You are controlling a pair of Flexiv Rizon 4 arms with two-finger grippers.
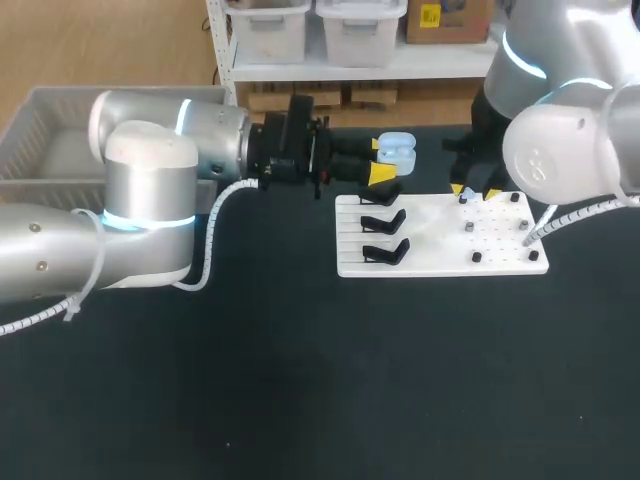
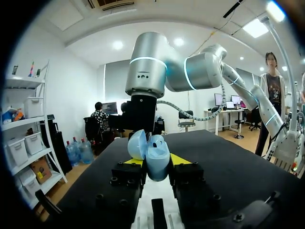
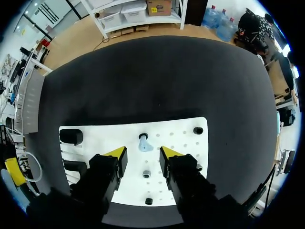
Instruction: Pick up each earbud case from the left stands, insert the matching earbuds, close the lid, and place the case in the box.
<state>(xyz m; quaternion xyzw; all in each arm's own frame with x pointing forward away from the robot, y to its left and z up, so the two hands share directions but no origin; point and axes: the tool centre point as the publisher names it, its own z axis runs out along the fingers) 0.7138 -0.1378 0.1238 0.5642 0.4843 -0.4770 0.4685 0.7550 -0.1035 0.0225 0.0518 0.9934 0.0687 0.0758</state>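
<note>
- While the left gripper [image 2: 155,161] grips the open blue earbud case [image 2: 156,152] just behind the white board's [image 1: 440,252] rear edge, three black stands [image 1: 384,223] line that board's left side.
- Right gripper [image 3: 143,155]: open over the board, straddling a blue earbud [image 3: 143,142], not touching.
- Grey box [image 1: 45,140]: well left of the board, partly hidden by left arm [image 1: 150,190].

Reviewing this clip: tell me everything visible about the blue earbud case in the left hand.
The earbud case is small, rounded and light blue, and looks like smooth glossy plastic. It has a body and a hinged lid, and the lid stands open. The left hand is shut on the body, one yellow-tipped finger on each side, holding it off the table near the far edge of the white board. Nothing else touches it. Whether earbuds are inside cannot be told.
</note>
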